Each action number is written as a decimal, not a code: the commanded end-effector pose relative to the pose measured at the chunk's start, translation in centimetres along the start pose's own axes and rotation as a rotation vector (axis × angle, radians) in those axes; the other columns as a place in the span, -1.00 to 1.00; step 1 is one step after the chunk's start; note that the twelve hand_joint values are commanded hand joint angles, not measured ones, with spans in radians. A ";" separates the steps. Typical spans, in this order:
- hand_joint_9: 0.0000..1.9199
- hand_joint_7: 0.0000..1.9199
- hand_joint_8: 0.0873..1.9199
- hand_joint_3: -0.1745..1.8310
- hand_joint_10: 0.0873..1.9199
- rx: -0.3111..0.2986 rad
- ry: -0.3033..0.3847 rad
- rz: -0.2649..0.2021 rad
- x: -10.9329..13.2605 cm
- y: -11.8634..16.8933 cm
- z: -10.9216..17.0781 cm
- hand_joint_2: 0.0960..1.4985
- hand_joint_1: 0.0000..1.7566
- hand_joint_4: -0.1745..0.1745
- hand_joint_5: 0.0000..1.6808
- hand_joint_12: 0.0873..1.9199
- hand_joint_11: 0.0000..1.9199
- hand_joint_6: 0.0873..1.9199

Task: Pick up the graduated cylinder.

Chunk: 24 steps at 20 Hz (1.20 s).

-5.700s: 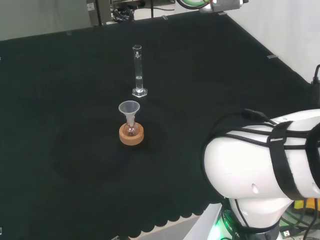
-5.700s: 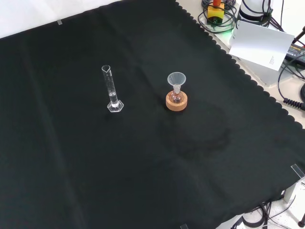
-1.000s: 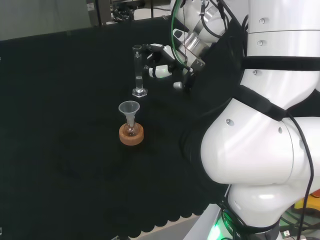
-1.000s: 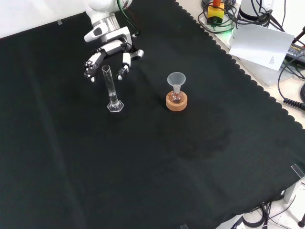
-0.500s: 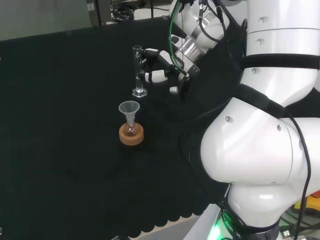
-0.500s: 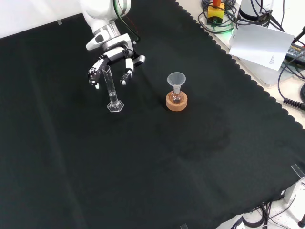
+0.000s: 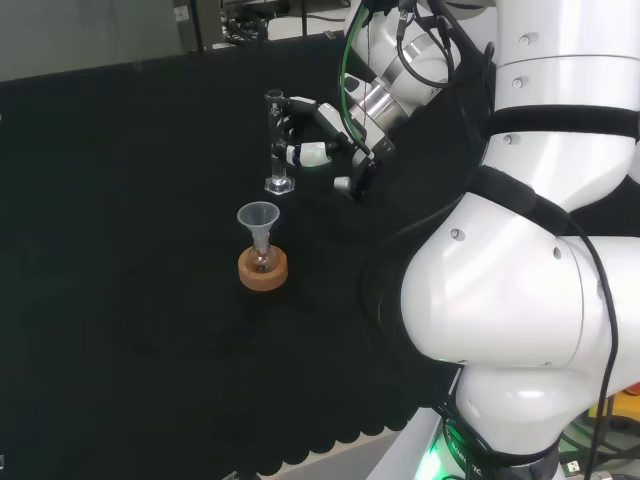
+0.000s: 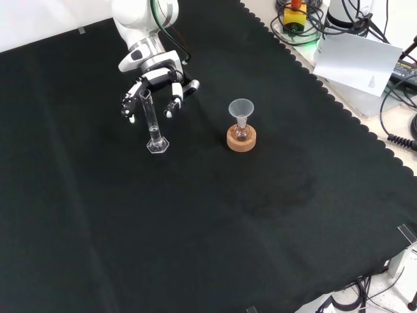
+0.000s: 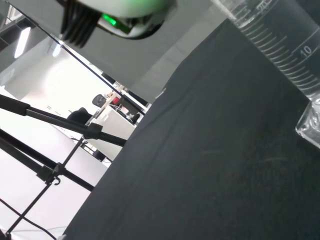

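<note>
Front view: the tall, narrow, clear graduated cylinder [image 8: 152, 122] on its small hexagonal foot is seen standing upright on the black cloth [image 8: 195, 222], to the left of a small round flask with a clear funnel in its neck [image 8: 241, 119], which is seated in a cork ring stand [image 8: 241, 138]. The black and white hand [image 8: 154, 85] is held just behind the upper part of the cylinder, with its fingers spread and only gently bent to either side of the tube; no contact with the glass can be made out, and nothing is held. In the head view the hand [image 7: 322, 135] is placed to the right of the cylinder [image 7: 276, 143], its fingertips reaching towards the tube's upper half.

In the wrist view the ruled wall of the cylinder [image 9: 285, 47] is shown close by, with the cloth beyond it.

The cylinder is judged to be light, stiff, smooth and breakable, and top-heavy for so small a foot, so it could easily be tipped by a sideways nudge. A hold around the middle to upper tube, with the thumb set opposite the fingers, is judged most suitable; the pouring lip and the foot are better avoided. A little clear liquid appears to lie at the bottom, though this cannot be told with certainty, so the cylinder should be kept upright when lifted.
</note>
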<state>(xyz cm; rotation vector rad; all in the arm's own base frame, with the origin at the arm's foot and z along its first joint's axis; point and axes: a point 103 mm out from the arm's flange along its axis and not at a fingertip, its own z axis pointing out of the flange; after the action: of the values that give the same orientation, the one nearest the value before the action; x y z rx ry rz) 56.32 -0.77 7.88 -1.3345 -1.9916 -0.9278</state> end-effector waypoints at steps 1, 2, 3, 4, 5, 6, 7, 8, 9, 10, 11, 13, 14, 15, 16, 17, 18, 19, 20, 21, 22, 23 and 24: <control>-0.27 -0.53 -0.43 -0.16 -0.54 0.005 0.018 -0.011 0.1 0.3 0.5 -0.24 0.14 -0.15 -0.31 0.26 -0.46 -1.00; -0.25 -0.51 -0.43 -0.16 -0.54 0.009 0.017 -0.012 0.1 0.3 0.6 -0.24 0.14 -0.15 -0.29 0.25 -0.44 -1.00; -0.23 -0.49 -0.43 -0.16 -0.55 0.014 0.015 -0.014 0.1 0.4 0.6 -0.24 0.14 -0.15 -0.28 0.23 -0.42 -1.00; -0.21 -0.47 -0.44 -0.16 -0.56 0.016 0.016 -0.014 0.1 0.4 0.7 -0.24 0.14 -0.15 -0.26 0.22 -0.39 -0.99; -0.18 -0.45 -0.44 -0.16 -0.57 0.016 0.015 -0.012 0.1 0.5 0.7 -0.24 0.14 -0.15 -0.24 0.20 -0.37 -0.97; -0.16 -0.43 -0.45 -0.17 -0.58 0.017 0.016 -0.012 0.0 0.5 0.7 -0.23 0.15 -0.14 -0.22 0.19 -0.36 -0.96; -0.14 -0.41 -0.46 -0.17 -0.60 0.019 0.015 -0.012 0.0 0.5 0.7 -0.23 0.15 -0.14 -0.20 0.18 -0.34 -0.94; -0.12 -0.40 -0.46 -0.17 -0.61 0.020 0.016 -0.015 -0.1 0.4 0.7 -0.23 0.15 -0.13 -0.18 0.17 -0.33 -0.92; -0.10 -0.38 -0.47 -0.18 -0.63 0.024 0.017 -0.015 -0.1 0.4 0.8 -0.23 0.15 -0.13 -0.17 0.16 -0.32 -0.89; -0.09 -0.37 -0.48 -0.18 -0.64 0.027 0.017 -0.016 -0.1 0.5 0.7 -0.22 0.15 -0.12 -0.16 0.15 -0.30 -0.87; -0.07 -0.36 -0.48 -0.18 -0.66 0.032 0.018 -0.016 0.0 0.6 0.7 -0.22 0.15 -0.11 -0.16 0.14 -0.28 -0.84; -0.01 -0.34 -0.49 -0.19 -0.71 0.042 0.014 -0.018 0.1 0.7 0.7 -0.22 0.15 -0.11 -0.16 0.11 -0.24 -0.76; 0.01 -0.33 -0.50 -0.19 -0.72 0.049 0.007 -0.019 0.1 0.8 0.7 -0.22 0.16 -0.11 -0.16 0.11 -0.23 -0.72; 0.02 -0.32 -0.50 -0.19 -0.74 0.051 0.004 -0.018 0.1 0.9 0.7 -0.22 0.16 -0.11 -0.16 0.10 -0.22 -0.70; 0.02 -0.32 -0.50 -0.19 -0.74 0.047 0.010 -0.016 0.0 0.9 0.7 -0.22 0.15 -0.10 -0.17 0.10 -0.22 -0.69; 0.02 -0.32 -0.50 -0.19 -0.75 0.049 0.012 -0.016 0.0 0.9 0.7 -0.22 0.15 -0.10 -0.17 0.10 -0.23 -0.68; 0.02 -0.32 -0.50 -0.19 -0.75 0.051 0.010 -0.017 0.0 1.0 0.7 -0.22 0.15 -0.08 -0.16 0.10 -0.23 -0.67; 0.01 -0.31 -0.50 -0.19 -0.75 0.048 0.011 -0.016 -0.1 1.0 0.7 -0.22 0.15 -0.07 -0.16 0.10 -0.23 -0.67; 0.01 -0.31 -0.50 -0.19 -0.76 0.045 0.014 -0.015 -0.1 0.9 0.7 -0.22 0.15 -0.05 -0.15 0.10 -0.23 -0.66; 0.01 -0.31 -0.50 -0.19 -0.76 0.045 0.013 -0.014 -0.2 0.9 0.8 -0.22 0.15 -0.03 -0.15 0.11 -0.23 -0.65; 0.01 -0.31 -0.50 -0.19 -0.76 0.045 0.012 -0.012 -0.2 0.9 0.8 -0.22 0.15 -0.02 -0.14 0.11 -0.23 -0.65; 0.01 -0.31 -0.50 -0.19 -0.76 0.046 0.011 -0.011 -0.3 0.9 0.8 -0.22 0.15 -0.01 -0.15 0.11 -0.23 -0.63; 0.01 -0.31 -0.50 -0.19 -0.77 0.049 0.008 -0.009 -0.3 0.9 0.8 -0.21 0.15 -0.01 -0.15 0.12 -0.23 -0.61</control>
<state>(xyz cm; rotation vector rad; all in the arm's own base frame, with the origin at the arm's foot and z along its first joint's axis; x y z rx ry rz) 57.20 -0.01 7.46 -1.2891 -2.0027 -0.8881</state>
